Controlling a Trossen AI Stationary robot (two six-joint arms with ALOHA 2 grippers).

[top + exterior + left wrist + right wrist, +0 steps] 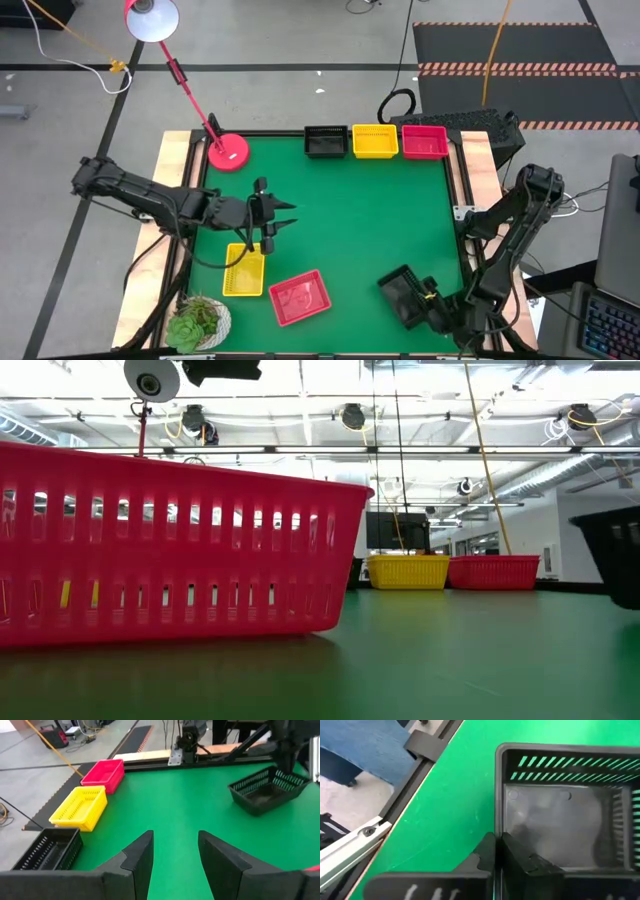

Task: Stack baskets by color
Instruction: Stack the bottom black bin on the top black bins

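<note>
Three baskets stand in a row at the table's far edge: black point(325, 141), yellow point(375, 140) and red-pink point(425, 141). Nearer lie a yellow basket point(244, 270), a red-pink basket point(299, 297) and, near the right front, a black basket point(403, 293). My right gripper point(430, 299) is shut on this black basket point(560, 820). My left gripper point(288, 222) hangs open above the table just beyond the near yellow basket, with nothing between its fingers point(140, 855). The red-pink basket point(170, 550) fills the low view's left. My right gripper pinches the black basket's side wall point(498, 827), the one toward the table's right edge, at its rim. One finger point(517, 857) is inside the basket and one point(484, 852) outside. The fingers slant down from the right front corner. I cannot tell whether the basket's bottom is off the table.
A pink lamp base point(228, 152) stands at the far left corner, its arm leaning out to the lamp head point(152, 18). A green potted plant point(198, 322) sits at the near left corner. The green mat's middle point(350, 220) is bare.
</note>
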